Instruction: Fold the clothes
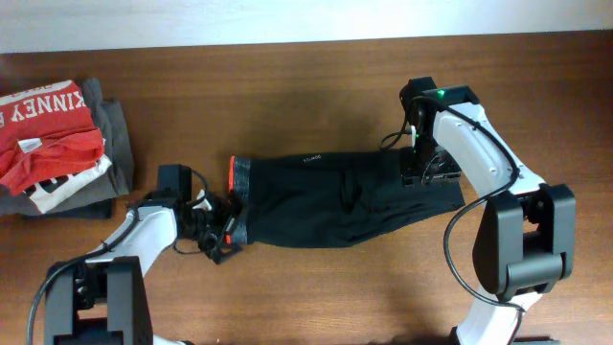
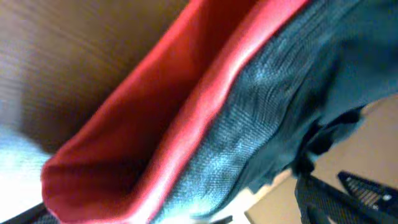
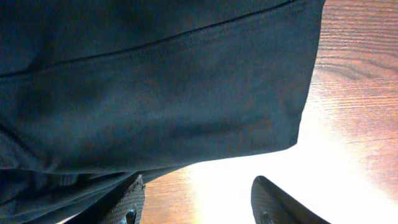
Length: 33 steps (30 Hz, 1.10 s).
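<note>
**A:** What lies on the desk, seen from above?

**B:** Black pants, soft and matte, doubled into a long band across the middle of the frame and creased near the centre. The heathered grey waistband, edged in bright red-orange, is the left end. The leg hems are the right end.

**A:** And the arms?

**B:** The left pincer sits at the waistband's lower corner, against the cloth. The right pincer is over the hem end. At the upper left, a red T-shirt with white lettering lies on folded grey garments.

**A:** The left wrist view?

**B:** It is blurred and very close. A smooth red band bends into a rounded corner with fine grey knit beside it, and brown wood grain shows at the upper left. That pincer's jaws stand wide open.

**A:** The right wrist?

**B:** Flat black fabric with a stitched seam fills the top, its squared corner lying on glossy wood. Two dark fingertips at the bottom edge stand well apart, holding nothing.
</note>
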Each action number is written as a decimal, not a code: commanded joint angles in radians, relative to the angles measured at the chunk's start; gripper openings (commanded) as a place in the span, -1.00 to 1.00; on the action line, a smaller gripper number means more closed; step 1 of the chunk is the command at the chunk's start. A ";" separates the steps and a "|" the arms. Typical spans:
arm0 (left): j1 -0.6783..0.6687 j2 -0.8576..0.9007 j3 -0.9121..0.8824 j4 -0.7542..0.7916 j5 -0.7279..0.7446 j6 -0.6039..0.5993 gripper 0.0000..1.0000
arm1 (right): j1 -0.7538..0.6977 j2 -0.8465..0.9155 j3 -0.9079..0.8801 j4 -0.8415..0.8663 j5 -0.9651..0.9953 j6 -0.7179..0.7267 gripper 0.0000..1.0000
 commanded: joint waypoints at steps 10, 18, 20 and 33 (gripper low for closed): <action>-0.001 0.023 -0.026 0.063 -0.387 -0.034 0.85 | -0.001 -0.024 -0.002 0.006 0.017 -0.006 0.19; -0.001 0.023 -0.026 0.113 -0.423 -0.040 0.62 | -0.001 -0.024 -0.002 0.006 0.020 -0.006 0.19; -0.001 0.023 -0.026 0.124 -0.423 -0.040 0.46 | -0.001 -0.024 -0.002 0.003 0.020 -0.006 0.19; -0.001 0.022 -0.025 0.143 -0.431 -0.023 -0.71 | -0.001 -0.024 -0.002 -0.007 0.020 -0.006 0.19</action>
